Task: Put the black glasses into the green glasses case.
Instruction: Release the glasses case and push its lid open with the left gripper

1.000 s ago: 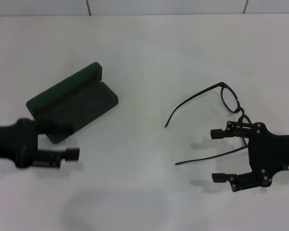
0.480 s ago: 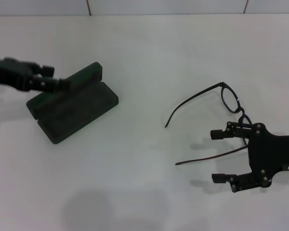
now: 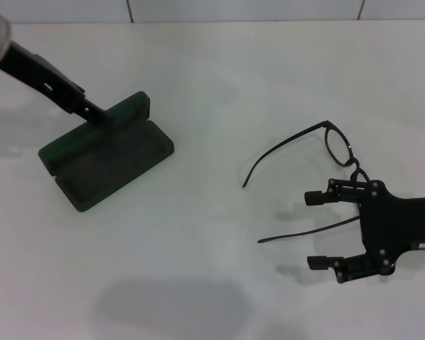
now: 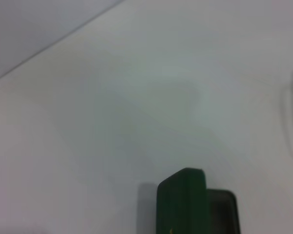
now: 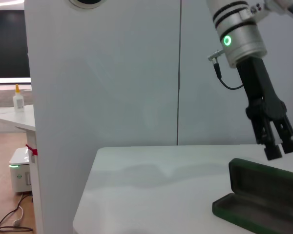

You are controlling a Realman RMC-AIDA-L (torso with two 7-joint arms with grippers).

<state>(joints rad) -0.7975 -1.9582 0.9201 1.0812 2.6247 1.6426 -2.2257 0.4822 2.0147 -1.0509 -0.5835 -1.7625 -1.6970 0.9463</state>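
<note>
The task is hardly begun: the glasses case (image 3: 106, 157) lies open on the table (image 3: 212, 71), the glasses (image 3: 319, 166) are well apart from it, beside the open, empty right gripper (image 3: 314, 230), and the left gripper (image 5: 281, 148), open and empty, hangs above the lid.

Unfolded black glasses (image 3: 324, 164), open green glasses case (image 3: 106, 154)

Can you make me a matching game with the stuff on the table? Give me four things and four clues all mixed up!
Things:
1. black glasses
2. green glasses case
3. left gripper
4. right gripper

Clues:
A. open, lid standing up
B. open, next to the glasses
C. arms unfolded, lying on the table
D. at the case's raised lid

Pairs: 1-C, 2-A, 3-D, 4-B
</note>
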